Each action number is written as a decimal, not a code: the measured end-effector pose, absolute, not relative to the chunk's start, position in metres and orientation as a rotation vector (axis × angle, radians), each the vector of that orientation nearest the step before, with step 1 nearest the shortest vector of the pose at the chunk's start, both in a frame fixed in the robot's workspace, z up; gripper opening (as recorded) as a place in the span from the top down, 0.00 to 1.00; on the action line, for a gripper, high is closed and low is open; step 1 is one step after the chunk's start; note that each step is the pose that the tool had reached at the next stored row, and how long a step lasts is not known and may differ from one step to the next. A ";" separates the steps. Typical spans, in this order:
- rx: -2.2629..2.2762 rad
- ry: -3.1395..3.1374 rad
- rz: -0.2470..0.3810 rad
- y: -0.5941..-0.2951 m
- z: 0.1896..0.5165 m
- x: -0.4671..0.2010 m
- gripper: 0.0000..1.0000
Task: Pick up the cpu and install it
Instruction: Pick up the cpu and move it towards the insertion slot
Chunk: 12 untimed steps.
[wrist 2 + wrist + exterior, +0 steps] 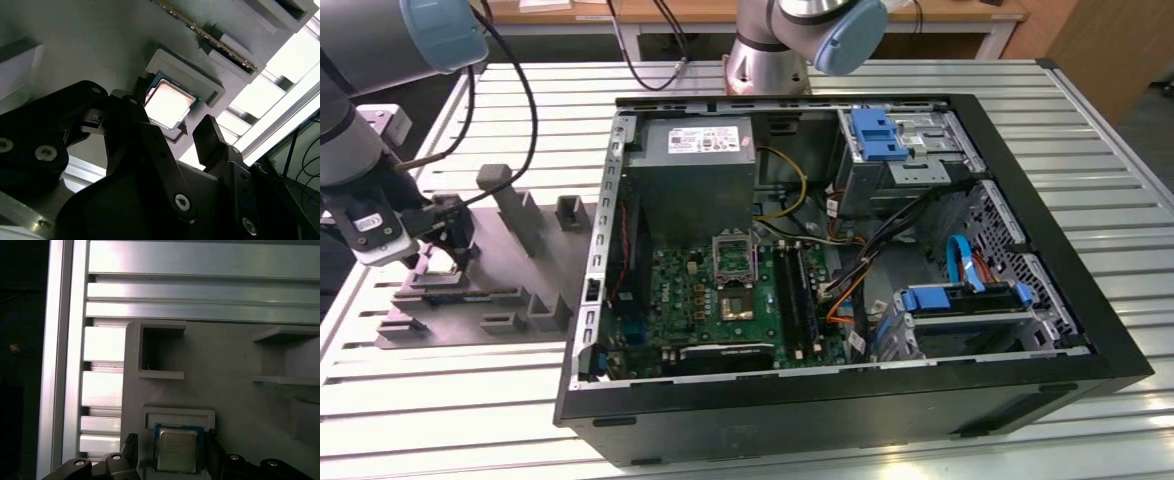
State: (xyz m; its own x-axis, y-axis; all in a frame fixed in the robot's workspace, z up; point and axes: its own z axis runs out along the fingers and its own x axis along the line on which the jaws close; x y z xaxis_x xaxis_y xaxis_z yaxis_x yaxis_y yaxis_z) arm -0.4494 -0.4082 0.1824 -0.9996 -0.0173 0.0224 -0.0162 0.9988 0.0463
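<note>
My jaws are released, straddling the cpu (169,102), one on each side with gaps showing. It lies flat in a framed pocket of the grey fixture (90,45).

Alu table (1067,180): grey fixture (507,275), open PC case (854,410).

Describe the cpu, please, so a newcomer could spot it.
Find the grey plastic fixture at the exterior view's left of the computer case. The cpu lies in its shallow pocket, straddled by the open gripper. Alone among grey blocks, it is thin, silver-faced, green-rimmed.
</note>
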 end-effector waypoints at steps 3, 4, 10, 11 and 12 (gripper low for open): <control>0.024 -3.118 -0.072 -0.408 0.180 -0.449 0.36; 0.024 -3.118 -0.072 -0.408 0.180 -0.449 0.36; 0.024 -3.118 -0.072 -0.408 0.180 -0.449 0.36; 0.024 -3.118 -0.072 -0.408 0.180 -0.449 0.36; 0.024 -3.118 -0.072 -0.408 0.179 -0.449 0.38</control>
